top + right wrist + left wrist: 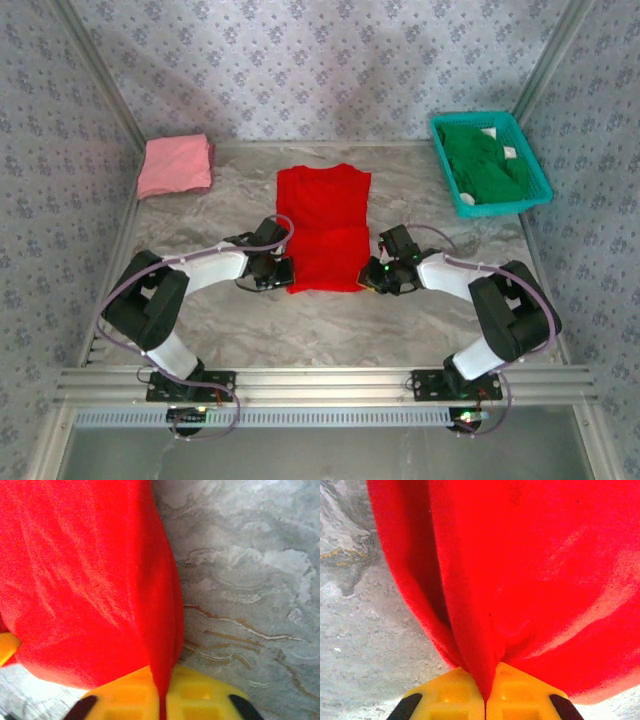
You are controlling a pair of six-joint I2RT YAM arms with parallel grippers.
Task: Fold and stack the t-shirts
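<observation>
Left gripper (pixel 485 692): we see it clamped on the near-left edge of the red t-shirt (pixel 323 225).
Right gripper (pixel 161 692): clamped on its near-right edge.
Table (pixel 330 325): bare marble nearside.
Pink t-shirt (pixel 175 165): folded, far-left corner.
Basket (pixel 500 206): far right, holds the green t-shirt (pixel 487 165).

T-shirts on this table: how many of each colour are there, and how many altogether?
red t-shirt: 1, laid out in the middle
pink t-shirt: 1, folded at the far left
green t-shirt: 1, bunched in the teal basket
Total: 3 t-shirts
</observation>
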